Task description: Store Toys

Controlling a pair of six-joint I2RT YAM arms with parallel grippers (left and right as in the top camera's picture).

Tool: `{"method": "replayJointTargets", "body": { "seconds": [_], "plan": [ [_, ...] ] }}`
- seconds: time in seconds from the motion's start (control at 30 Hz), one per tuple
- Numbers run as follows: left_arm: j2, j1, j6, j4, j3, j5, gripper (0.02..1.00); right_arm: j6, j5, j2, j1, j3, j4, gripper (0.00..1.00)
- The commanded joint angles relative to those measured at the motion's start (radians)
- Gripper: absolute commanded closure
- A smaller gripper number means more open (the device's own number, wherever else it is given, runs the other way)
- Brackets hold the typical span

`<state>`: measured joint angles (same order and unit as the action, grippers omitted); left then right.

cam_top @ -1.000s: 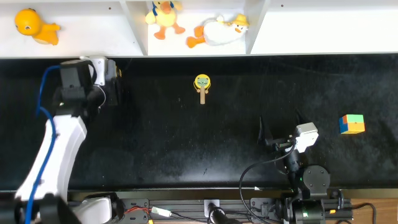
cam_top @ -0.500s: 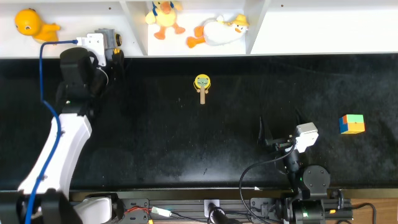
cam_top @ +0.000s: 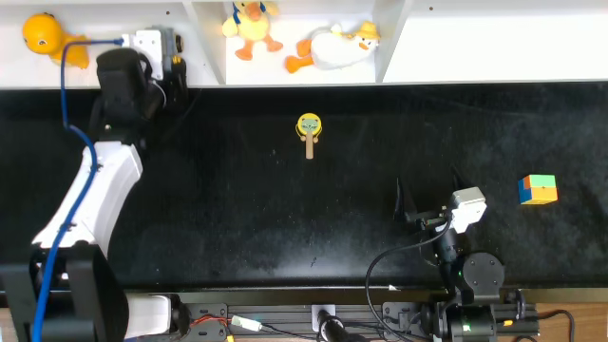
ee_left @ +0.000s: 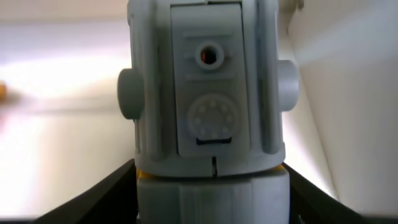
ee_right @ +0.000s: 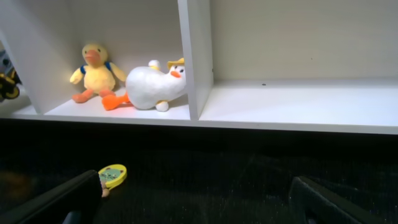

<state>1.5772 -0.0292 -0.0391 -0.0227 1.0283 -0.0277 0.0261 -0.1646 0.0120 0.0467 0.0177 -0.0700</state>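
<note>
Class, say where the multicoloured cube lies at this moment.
In the top view, the multicoloured cube lies on the black mat near its right edge, to the right of the open right gripper and apart from it.

The grey toy robot (ee_left: 211,112) in my left gripper (ee_left: 211,171) sits close and sharp against a blurred background, its base cut off; an orange smear (ee_left: 2,92) at that frame's edge is too clipped to name; from above, the yellow plush duck (cam_top: 252,24) at 12 o'clock loses its head to the edge.
</note>
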Motion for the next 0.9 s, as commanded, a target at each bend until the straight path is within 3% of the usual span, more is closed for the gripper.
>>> {"method": "replayJointTargets", "body": {
  "seconds": [0.03, 0.8, 0.83, 0.9],
  "plan": [
    [0.041, 0.001, -0.045, -0.026, 0.082, 0.023, 0.676, 0.004, 0.008, -0.007, 0.006, -0.013, 0.006, 0.003],
    [0.208, 0.002, -0.065, -0.009, 0.163, 0.038, 0.695, 0.004, 0.008, -0.007, 0.006, -0.013, 0.006, 0.007],
    [0.208, 0.002, -0.065, -0.010, 0.163, 0.038, 0.678, 0.004, 0.008, -0.007, 0.006, -0.013, 0.006, 0.005],
    [0.208, 0.002, -0.065, -0.009, 0.163, 0.038, 0.516, 0.004, 0.008, -0.007, 0.006, -0.013, 0.006, 0.005]
  ]
}}
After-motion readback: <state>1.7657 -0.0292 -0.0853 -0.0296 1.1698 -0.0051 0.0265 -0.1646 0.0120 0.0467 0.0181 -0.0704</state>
